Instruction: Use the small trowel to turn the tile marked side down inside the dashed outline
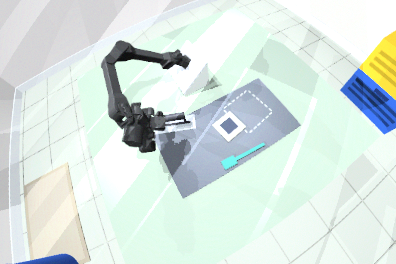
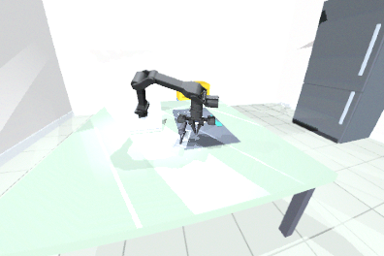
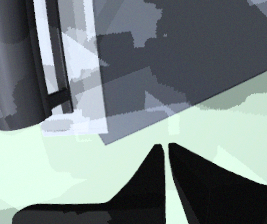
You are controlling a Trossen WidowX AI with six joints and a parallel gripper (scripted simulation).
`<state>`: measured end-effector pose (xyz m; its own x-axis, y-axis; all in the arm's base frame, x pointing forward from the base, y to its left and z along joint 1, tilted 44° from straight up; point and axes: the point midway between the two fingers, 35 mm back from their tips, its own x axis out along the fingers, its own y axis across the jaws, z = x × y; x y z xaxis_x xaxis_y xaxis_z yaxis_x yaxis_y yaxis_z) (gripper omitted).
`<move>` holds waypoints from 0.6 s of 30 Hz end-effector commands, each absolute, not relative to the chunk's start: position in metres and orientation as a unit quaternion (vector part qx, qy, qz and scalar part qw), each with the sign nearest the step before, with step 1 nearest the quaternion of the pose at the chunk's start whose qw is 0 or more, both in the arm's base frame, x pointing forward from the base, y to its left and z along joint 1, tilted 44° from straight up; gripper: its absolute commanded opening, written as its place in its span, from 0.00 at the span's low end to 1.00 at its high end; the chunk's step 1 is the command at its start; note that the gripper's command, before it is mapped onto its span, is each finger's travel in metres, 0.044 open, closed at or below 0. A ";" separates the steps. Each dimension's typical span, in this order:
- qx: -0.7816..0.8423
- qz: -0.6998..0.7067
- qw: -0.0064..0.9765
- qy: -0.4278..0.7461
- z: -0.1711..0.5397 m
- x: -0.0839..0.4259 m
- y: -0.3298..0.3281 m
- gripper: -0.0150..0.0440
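fingers nearly together, nothing between; tile and teal spatula on mat, apart

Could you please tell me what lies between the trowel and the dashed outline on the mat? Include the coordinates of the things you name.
In the top view, the tile lies between the trowel point(image 1: 245, 154) and the dashed outline point(image 1: 256, 127).
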<state>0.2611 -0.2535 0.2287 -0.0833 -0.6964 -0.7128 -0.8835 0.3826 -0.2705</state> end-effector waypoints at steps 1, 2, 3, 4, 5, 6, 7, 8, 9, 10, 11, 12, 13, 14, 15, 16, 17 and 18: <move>-0.543 0.116 0.404 0.727 0.229 0.261 -0.253 0.25; -0.543 0.116 0.404 0.727 0.229 0.261 -0.253 0.25; -0.543 0.116 0.404 0.727 0.229 0.261 -0.253 0.25; -0.543 0.116 0.404 0.727 0.229 0.261 -0.253 0.25; -0.543 0.116 0.404 0.727 0.229 0.261 -0.253 0.25; -0.543 0.116 0.404 0.727 0.229 0.261 -0.253 0.25; -0.543 0.116 0.404 0.727 0.229 0.261 -0.253 0.25; -0.543 0.116 0.404 0.727 0.229 0.261 -0.253 0.25; -0.543 0.116 0.404 0.727 0.229 0.261 -0.253 0.25; -0.543 0.116 0.404 0.727 0.229 0.261 -0.253 0.25; -0.543 0.116 0.404 0.727 0.229 0.261 -0.253 0.30; -0.543 0.116 0.404 0.727 0.229 0.261 -0.253 0.34; -0.543 0.116 0.404 0.727 0.229 0.261 -0.253 0.39; -0.543 0.116 0.404 0.727 0.229 0.261 -0.253 0.42; -0.543 0.116 0.404 0.727 0.229 0.261 -0.253 0.47; -0.542 0.114 0.405 0.727 0.229 0.261 -0.253 0.51; -0.539 0.108 0.410 0.728 0.228 0.261 -0.253 0.56; -0.533 0.097 0.418 0.730 0.228 0.261 -0.252 0.60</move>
